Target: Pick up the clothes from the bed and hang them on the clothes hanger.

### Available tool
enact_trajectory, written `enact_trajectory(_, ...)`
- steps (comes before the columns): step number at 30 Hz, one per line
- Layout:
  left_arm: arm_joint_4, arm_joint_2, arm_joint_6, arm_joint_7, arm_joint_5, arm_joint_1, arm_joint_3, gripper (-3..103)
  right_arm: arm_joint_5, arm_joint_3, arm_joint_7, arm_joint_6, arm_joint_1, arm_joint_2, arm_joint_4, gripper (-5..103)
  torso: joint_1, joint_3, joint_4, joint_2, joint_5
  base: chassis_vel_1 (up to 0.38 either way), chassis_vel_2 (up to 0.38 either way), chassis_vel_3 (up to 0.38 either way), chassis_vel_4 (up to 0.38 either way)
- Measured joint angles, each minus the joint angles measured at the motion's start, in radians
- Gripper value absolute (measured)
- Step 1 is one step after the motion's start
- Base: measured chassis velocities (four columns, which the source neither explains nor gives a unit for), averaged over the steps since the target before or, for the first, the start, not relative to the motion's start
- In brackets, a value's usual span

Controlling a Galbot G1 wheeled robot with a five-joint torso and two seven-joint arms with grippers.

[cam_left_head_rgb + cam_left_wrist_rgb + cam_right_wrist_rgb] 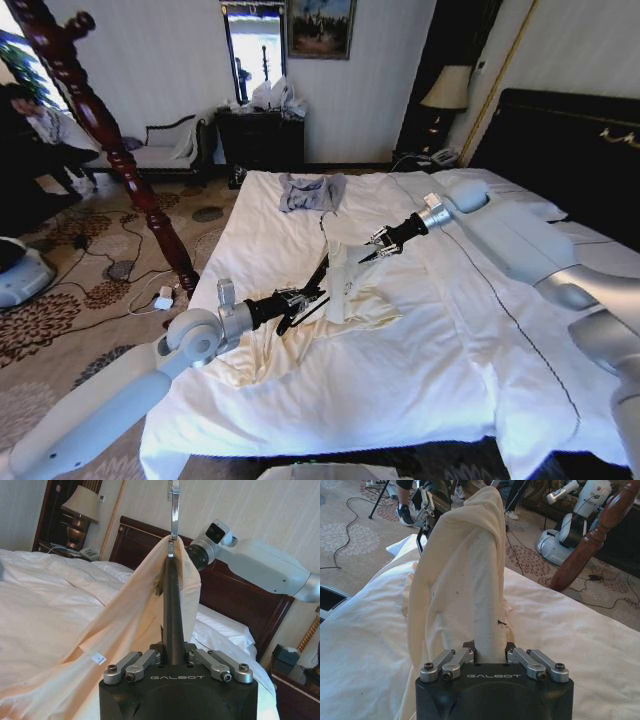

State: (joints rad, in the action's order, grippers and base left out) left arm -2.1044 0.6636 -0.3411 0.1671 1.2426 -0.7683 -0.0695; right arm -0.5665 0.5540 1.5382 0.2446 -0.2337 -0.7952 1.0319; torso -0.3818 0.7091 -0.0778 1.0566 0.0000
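The cream clothes point(352, 292) lie partly lifted on the white bed point(430, 370), with one end trailing toward the bed's near left edge. My left gripper point(303, 298) is shut on one arm of the black clothes hanger point(316, 278). In the left wrist view the hanger point(173, 615) runs away from the gripper point(175, 656) to its silver hook point(173, 507), with the cream fabric point(125, 605) draped over its shoulder. My right gripper point(378, 243) is shut on a raised fold of the clothes point(465, 575), just across from the hanger.
A folded grey-blue garment point(311, 190) lies near the bed's far end. The reddish-brown pole stand point(105, 130) is upright beside the bed's left side, above cables on the carpet. White pillows point(520, 195) and the black headboard point(570, 140) are at the right.
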Motion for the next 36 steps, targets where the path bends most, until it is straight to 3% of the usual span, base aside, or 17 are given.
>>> enact_trajectory(15,0.006,0.012,0.013,-0.03,-0.016,0.001,0.006,18,-0.014,-0.056,-0.001,0.003,0.042,0.02,0.019,24,0.0,0.0,0.0001,0.0,0.0,0.0,0.0,0.0,0.0)
enact_trajectory(18,0.004,0.01,0.022,-0.046,-0.027,-0.003,0.016,34,-0.012,-0.069,0.001,0.006,0.057,0.029,0.021,23,0.0,0.0,0.0,0.0,0.0,0.0,0.0,0.0,0.0)
enact_trajectory(21,0.002,0.007,0.031,-0.054,-0.049,-0.006,0.019,40,-0.012,-0.079,0.001,0.008,0.068,0.035,0.023,23,0.0,0.0,-0.0001,0.0,0.0002,0.0,0.0,0.0,0.0)
enact_trajectory(24,-0.001,0.004,0.033,-0.058,-0.062,-0.012,0.022,56,-0.011,-0.092,0.001,0.009,0.086,0.043,0.029,23,0.0,0.0,0.0,0.0,0.0,0.0,0.0,0.0,0.0)
enact_trajectory(30,0.005,0.017,0.033,-0.065,-0.069,-0.017,0.02,72,-0.009,-0.109,0.001,0.009,0.118,0.055,0.042,23,0.0,0.0,0.0,0.0,0.0001,0.0,0.0,0.0,0.0)
enact_trajectory(33,0.006,0.021,0.033,-0.069,-0.075,-0.019,0.018,89,-0.006,-0.127,0.001,0.009,0.145,0.07,0.058,23,0.0,0.0,0.0001,0.0,0.0001,0.0,0.0,0.0,0.0)
enact_trajectory(36,0.003,0.022,0.035,-0.07,-0.08,-0.03,0.028,97,-0.006,-0.15,0.001,0.009,0.175,0.085,0.072,23,0.0,0.0,0.0001,0.0,-0.0002,0.0,0.0,0.0,0.0)
